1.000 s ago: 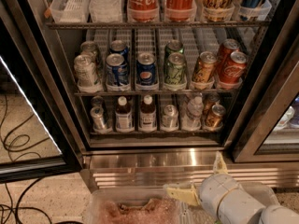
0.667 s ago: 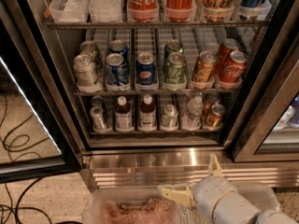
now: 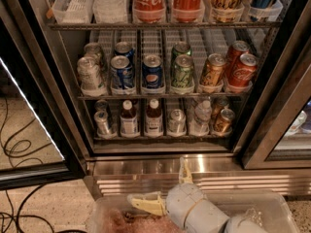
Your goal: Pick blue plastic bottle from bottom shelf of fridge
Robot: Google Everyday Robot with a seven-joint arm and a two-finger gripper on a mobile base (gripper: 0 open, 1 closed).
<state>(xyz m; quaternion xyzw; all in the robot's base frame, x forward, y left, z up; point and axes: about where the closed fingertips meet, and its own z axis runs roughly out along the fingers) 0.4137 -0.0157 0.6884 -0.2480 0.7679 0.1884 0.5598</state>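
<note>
The fridge [image 3: 43,81] stands open in front of me. On its bottom shelf [image 3: 160,138] two brown bottles with white caps stand side by side. The left one, with the pale bluish label, is the blue plastic bottle [image 3: 129,119]; the one beside it [image 3: 154,118] has a darker label. My gripper [image 3: 163,188] hangs low in front of the steel base, well below and slightly right of the bottles. Its cream fingers [image 3: 145,203] are spread open and hold nothing.
Cans [image 3: 104,122] and a clear water bottle [image 3: 201,114] share the bottom shelf. Above it is a shelf of Pepsi and Coca-Cola cans [image 3: 152,74]. A clear plastic bin [image 3: 272,208] sits under the arm. Cables [image 3: 14,144] lie on the floor at left; the glass door [image 3: 286,130] is at right.
My gripper has shifted left along the steel base, still open. The bottles and cans have not moved.
</note>
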